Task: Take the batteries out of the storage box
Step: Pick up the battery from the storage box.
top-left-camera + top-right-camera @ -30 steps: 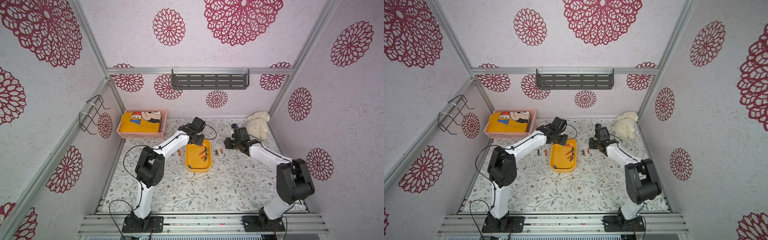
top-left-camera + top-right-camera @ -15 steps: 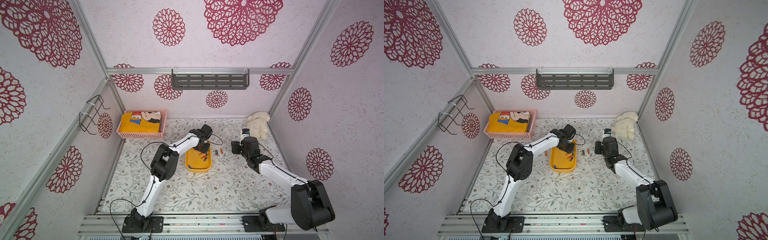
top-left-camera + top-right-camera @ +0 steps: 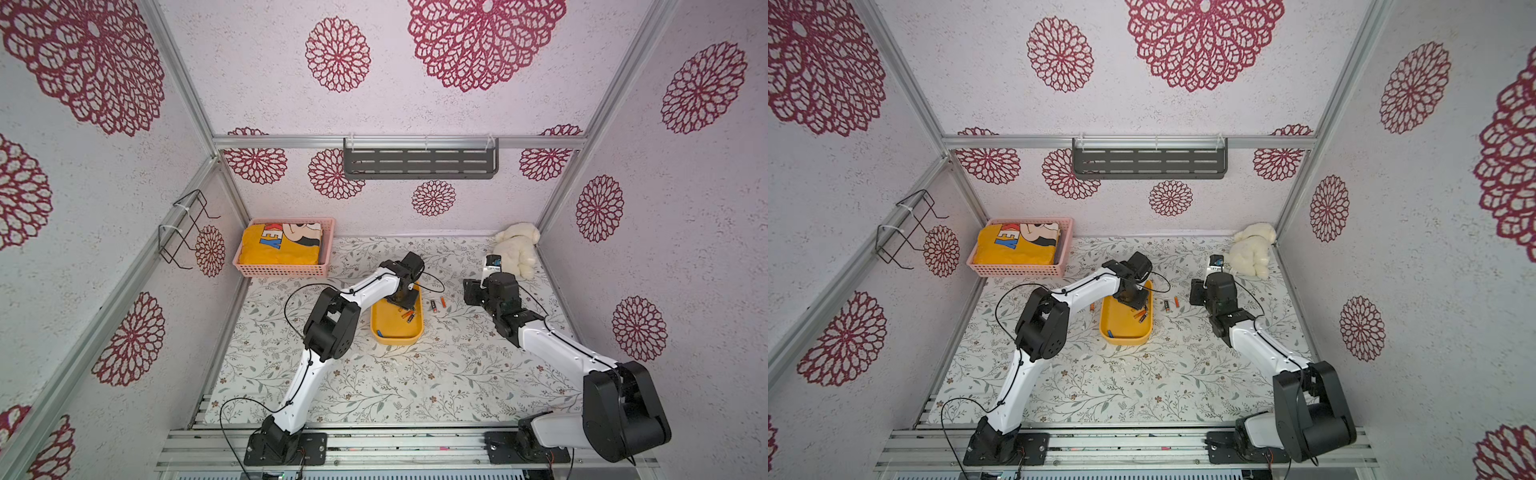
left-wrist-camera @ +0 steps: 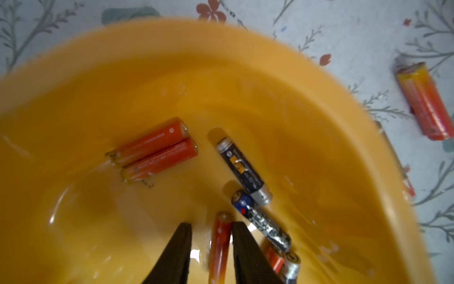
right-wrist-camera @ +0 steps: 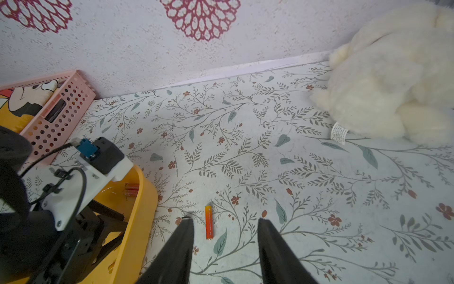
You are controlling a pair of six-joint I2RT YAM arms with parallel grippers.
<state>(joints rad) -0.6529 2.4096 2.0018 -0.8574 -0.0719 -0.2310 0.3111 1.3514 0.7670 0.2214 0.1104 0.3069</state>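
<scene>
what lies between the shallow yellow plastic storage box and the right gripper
A small black cylindrical battery and an orange battery, on the floral mat; both top views show them.

Tray (image 3: 390, 330) at centre, batteries (image 3: 407, 316) in it, two loose batteries (image 3: 433, 306) just right, basket (image 3: 282, 271) back left, plush toy (image 3: 515, 249) back right.

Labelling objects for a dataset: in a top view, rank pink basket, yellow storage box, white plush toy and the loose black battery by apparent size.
Largest: pink basket
Then storage box and plush toy, about alike, not ranked
Smallest: black battery
</scene>
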